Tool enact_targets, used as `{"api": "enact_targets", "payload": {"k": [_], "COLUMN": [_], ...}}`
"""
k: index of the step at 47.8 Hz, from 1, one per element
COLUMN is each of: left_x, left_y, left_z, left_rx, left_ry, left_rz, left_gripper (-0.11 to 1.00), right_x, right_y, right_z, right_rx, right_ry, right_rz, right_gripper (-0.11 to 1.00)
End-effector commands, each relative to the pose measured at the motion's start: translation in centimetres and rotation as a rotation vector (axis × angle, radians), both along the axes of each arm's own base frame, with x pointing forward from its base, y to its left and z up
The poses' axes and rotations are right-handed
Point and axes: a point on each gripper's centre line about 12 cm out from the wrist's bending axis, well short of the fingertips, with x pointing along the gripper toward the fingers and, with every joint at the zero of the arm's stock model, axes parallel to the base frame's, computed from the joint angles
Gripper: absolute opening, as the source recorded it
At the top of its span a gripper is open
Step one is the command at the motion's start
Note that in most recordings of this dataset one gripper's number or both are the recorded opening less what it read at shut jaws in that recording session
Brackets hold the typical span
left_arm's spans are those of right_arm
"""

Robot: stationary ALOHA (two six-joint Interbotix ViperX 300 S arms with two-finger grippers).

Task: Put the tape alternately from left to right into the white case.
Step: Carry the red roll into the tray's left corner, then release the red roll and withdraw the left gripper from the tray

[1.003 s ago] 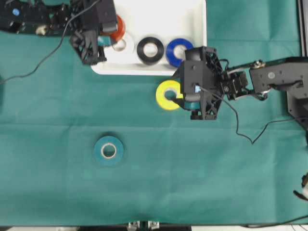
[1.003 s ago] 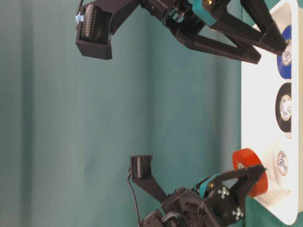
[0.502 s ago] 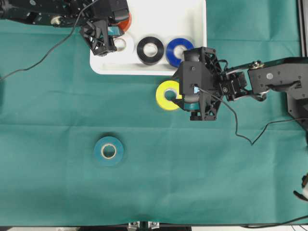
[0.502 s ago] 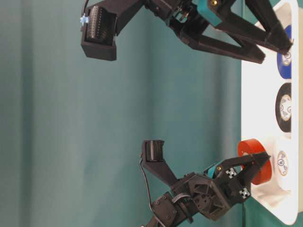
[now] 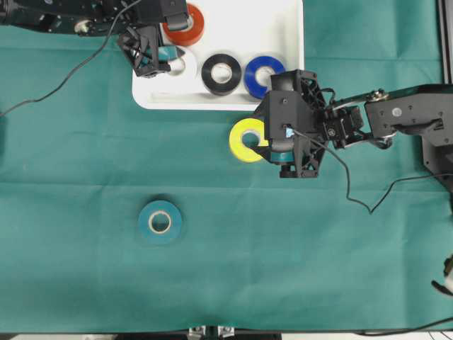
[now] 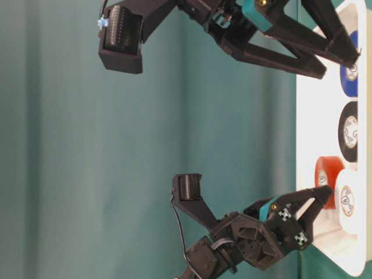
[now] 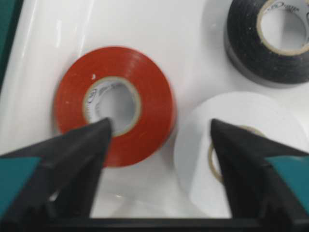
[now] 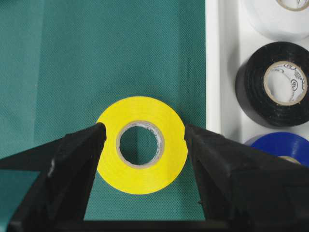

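- Red-orange tape (image 7: 113, 104) is lying flat in the white case (image 5: 241, 25), just under the left gripper (image 7: 159, 145), whose fingers are standing apart with nothing between them; one tip is sitting over the roll's core, the other over the white tape (image 7: 236, 150) beside it.
- Black tape (image 5: 221, 74) and blue tape (image 5: 263, 75) are lying in the case too, to the far side of the white roll from that gripper.
- Yellow tape (image 8: 142, 144) is resting on the green desk (image 5: 283, 248) just outside the case rim, right below the spread fingers of the right gripper (image 8: 145, 145), which are hovering over it without clamping.
- Teal tape (image 5: 160, 222) is waiting well apart from both grippers.
- To do this step well, I judge the left gripper should be lifting straight up so it is not nudging the red or white roll, and the right one should be closing squarely across the yellow roll's outer edge.
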Motion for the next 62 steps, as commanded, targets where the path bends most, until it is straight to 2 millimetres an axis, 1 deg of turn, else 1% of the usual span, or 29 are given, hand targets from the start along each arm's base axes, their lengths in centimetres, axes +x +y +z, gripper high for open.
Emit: {"api": "enact_targets", "payload": {"k": [1, 20, 25, 35, 44, 46, 51, 62], "left_x": [0.1, -1.2, -1.4, -1.8, -2.3, -2.6, -3.2, -3.8], "left_y": [-0.1, -1.9, -2.9, -6.3, -10.1, -11.2, -13.2, -16.2], "left_z": [1.3, 2.4, 2.5, 3.0, 3.5, 3.5, 3.5, 3.4], "left_rx": [0.013, 0.017, 0.015, 0.014, 0.006, -0.002, -0.027, -0.098], "left_ry": [-0.034, -0.049, -0.050, -0.059, -0.074, -0.074, -0.078, -0.086], "left_rz": [-0.001, -0.030, -0.051, -0.136, -0.227, -0.253, -0.283, -0.303], "left_gripper": [0.92, 0.91, 0.91, 0.91, 0.91, 0.91, 0.91, 0.91], "right_x": [0.3, 0.2, 0.3, 0.2, 0.2, 0.2, 0.2, 0.2], "right_y": [0.2, 0.2, 0.2, 0.2, 0.2, 0.2, 0.2, 0.2], "right_z": [0.6, 0.6, 0.6, 0.7, 0.6, 0.6, 0.6, 0.5], "right_rx": [0.005, 0.004, 0.005, 0.005, 0.004, 0.004, 0.004, 0.004], "right_ry": [-0.024, -0.022, -0.024, -0.025, -0.022, -0.022, -0.022, -0.020], "right_rz": [0.005, 0.005, 0.005, 0.005, 0.005, 0.005, 0.007, 0.007], "right_gripper": [0.72, 0.72, 0.72, 0.72, 0.72, 0.72, 0.72, 0.72]}}
